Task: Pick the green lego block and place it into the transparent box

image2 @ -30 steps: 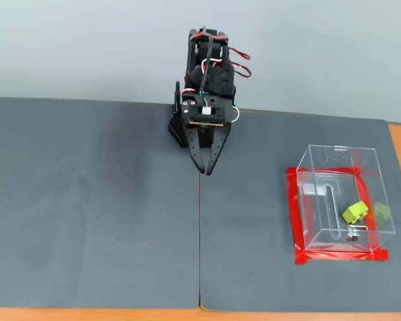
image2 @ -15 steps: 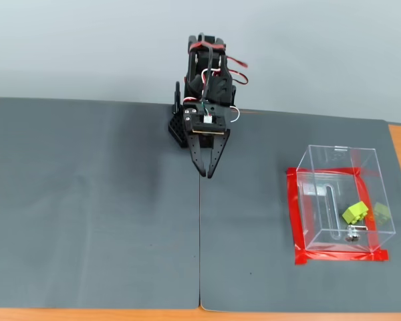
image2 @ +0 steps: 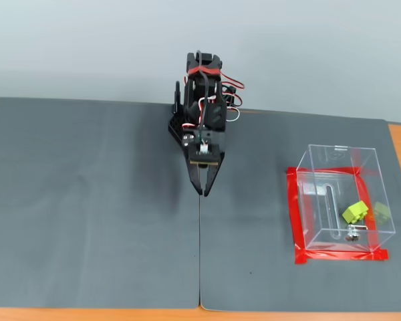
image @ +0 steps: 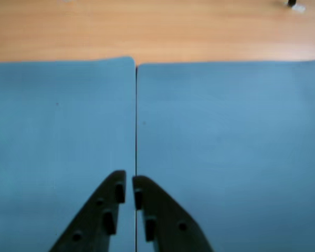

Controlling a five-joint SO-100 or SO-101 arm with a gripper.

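Observation:
The green lego block [image2: 355, 212] lies inside the transparent box [image2: 334, 157] at the right of the fixed view, near the box's front right corner. A second green patch [image2: 382, 212] shows at the right wall; I cannot tell whether it is a reflection. Red tape [image2: 292, 214] borders the box's base, and a small metal fitting [image2: 351, 235] sits on the front wall. My gripper [image2: 202, 190] is shut and empty, its tips pointing down over the mat seam, well left of the box. In the wrist view the gripper [image: 129, 179] shows closed jaws above the seam; the block and box are out of that view.
Two dark mats [image2: 93, 200] meet at a seam [image2: 200, 267] running toward the front edge. Bare wood table [image: 157, 31] shows beyond the mats in the wrist view, with a small dark and white object [image: 295, 5] at the far right.

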